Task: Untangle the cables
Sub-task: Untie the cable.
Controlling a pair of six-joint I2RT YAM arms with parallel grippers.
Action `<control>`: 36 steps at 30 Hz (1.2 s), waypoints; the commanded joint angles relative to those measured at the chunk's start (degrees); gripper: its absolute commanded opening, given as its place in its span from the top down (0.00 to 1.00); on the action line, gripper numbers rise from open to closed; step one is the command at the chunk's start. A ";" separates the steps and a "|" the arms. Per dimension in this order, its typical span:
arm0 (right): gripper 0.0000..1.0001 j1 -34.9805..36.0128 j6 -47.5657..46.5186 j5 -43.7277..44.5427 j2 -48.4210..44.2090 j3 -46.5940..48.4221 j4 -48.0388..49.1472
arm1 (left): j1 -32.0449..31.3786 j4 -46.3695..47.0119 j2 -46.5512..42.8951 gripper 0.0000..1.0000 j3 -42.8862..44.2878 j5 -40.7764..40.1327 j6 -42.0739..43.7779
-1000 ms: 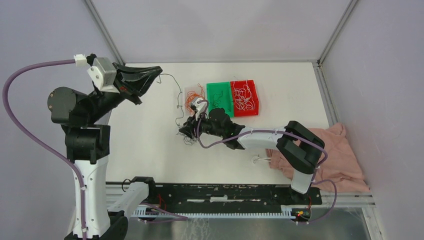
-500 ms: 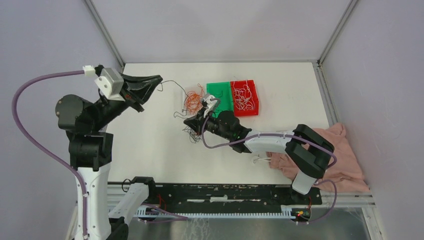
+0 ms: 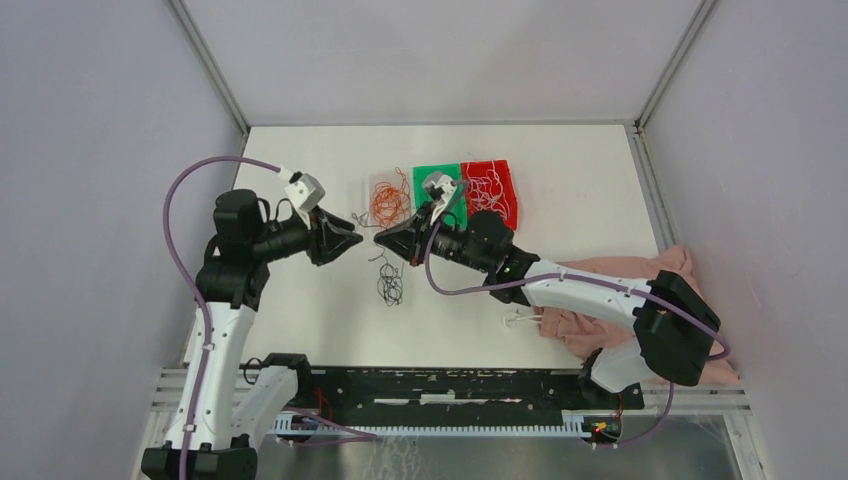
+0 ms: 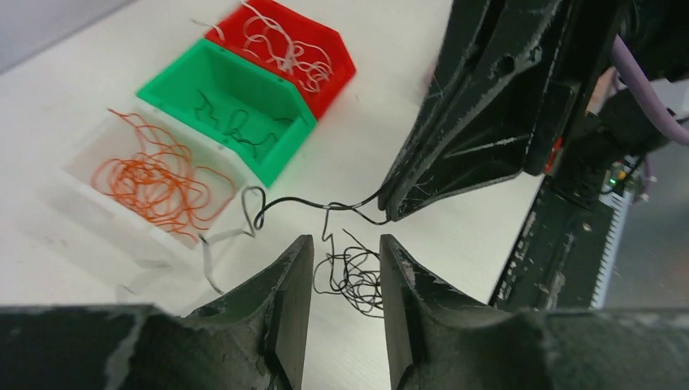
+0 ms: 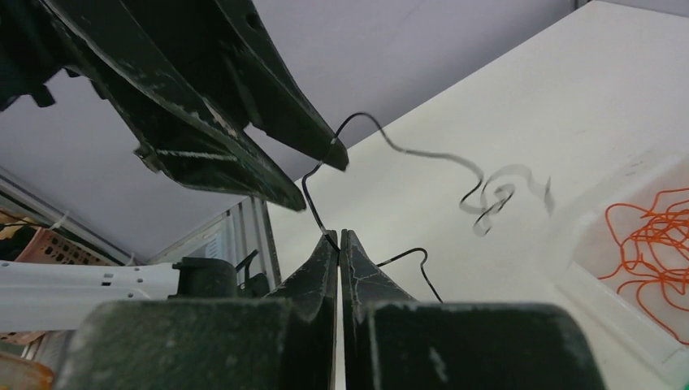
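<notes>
Pinching one black wire (image 4: 341,205), the right gripper (image 4: 391,214) is clamped tight. The strand runs crosswise just ahead of the left gripper (image 4: 347,244), whose fingers are spread above the black tangle (image 4: 353,280).

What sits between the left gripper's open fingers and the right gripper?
One black wire, pinched by the right gripper, crosses the gap; the black tangle lies on the table below. Clearest in the left wrist view.

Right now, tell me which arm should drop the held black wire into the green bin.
Right. The right gripper is shut on the black wire, and the green bin lies close beside it. The left gripper is open, gripping nothing.
</notes>
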 commanded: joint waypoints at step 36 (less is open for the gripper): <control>0.94 2.60 18.25 -12.55 1.94 11.76 -2.96 | -5.01 13.33 -5.52 0.80 -11.41 10.88 -5.88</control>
